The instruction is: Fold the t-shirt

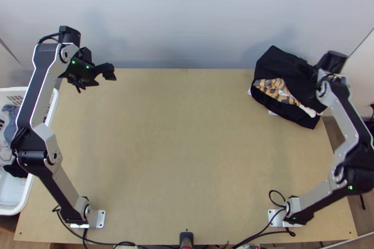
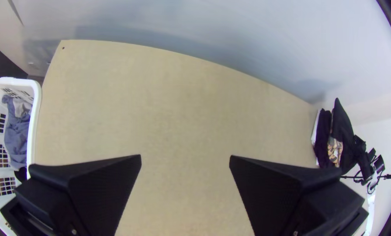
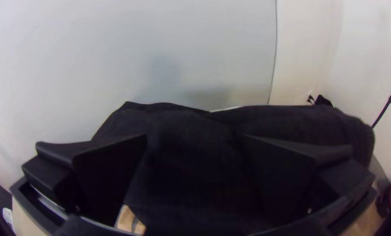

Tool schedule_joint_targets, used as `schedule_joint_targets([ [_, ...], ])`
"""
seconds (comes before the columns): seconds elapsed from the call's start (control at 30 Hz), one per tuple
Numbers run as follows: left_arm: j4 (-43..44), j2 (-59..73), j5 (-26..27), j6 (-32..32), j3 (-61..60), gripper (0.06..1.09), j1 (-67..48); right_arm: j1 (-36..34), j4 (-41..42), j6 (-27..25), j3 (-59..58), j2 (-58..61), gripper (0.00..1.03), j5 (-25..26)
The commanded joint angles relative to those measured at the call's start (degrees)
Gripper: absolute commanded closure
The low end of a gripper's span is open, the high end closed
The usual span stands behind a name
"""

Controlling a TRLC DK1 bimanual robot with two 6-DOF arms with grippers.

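Note:
At the table's back right corner lies a pile of black cloth (image 1: pixel 285 67), layered and partly folded, with an orange-and-black patterned part (image 1: pixel 276 89) between its layers; which piece is the t-shirt I cannot tell. My right gripper (image 1: pixel 323 77) is over the pile's right side. In the right wrist view, my right gripper (image 3: pixel 195 136) stands open above the black cloth (image 3: pixel 191 175), its fingers wide apart. My left gripper (image 1: pixel 104 77) is over the table's back left, far from the pile. In the left wrist view, this left gripper (image 2: pixel 185 157) is open with nothing between its fingers.
A white laundry basket (image 1: pixel 54 102) with grey-blue and black clothes stands at the table's left edge. Bare tabletop (image 1: pixel 177 146) stretches between the arms. A pale wall (image 1: pixel 187 20) rises behind the table. Black cables run along the near edge.

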Motion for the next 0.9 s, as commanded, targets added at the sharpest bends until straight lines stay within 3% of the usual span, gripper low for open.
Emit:
schedule_joint_targets([
  [0.0, 0.2, 1.0, 0.0, 0.1, 0.2, 0.10, 0.4, -0.1, 12.6, 1.6, -3.7, 9.2, 0.04, 2.3],
  [0.1, 0.1, 1.1, 0.0, 0.1, 0.2, 0.10, 0.3, 0.2, 23.5, -3.5, -7.0, 12.7, 0.04, 4.5],
  [0.17, 0.2, 1.2, 0.0, 0.0, 0.5, 0.10, -0.2, 0.7, 26.5, -6.5, -7.5, 14.4, 0.04, 5.6],
  [0.33, 0.1, 2.0, 0.0, -0.3, 2.3, 0.10, -0.4, 0.5, 26.5, -7.8, -7.4, 10.5, 0.04, 6.3],
  [0.6, 0.1, 2.3, 0.0, -0.3, 2.8, 0.10, -0.3, -1.3, 26.5, -14.6, -3.6, 1.3, 0.04, 6.3],
  [0.8, -0.1, 2.3, 0.0, -0.3, 3.6, 0.10, -0.3, -5.2, 26.4, -13.1, -1.5, 7.0, 0.04, 6.3],
  [0.87, -0.3, 2.3, 0.0, -0.3, 3.6, 0.10, -0.4, -6.3, 25.2, -10.2, -1.7, 9.6, 0.04, 6.3],
])
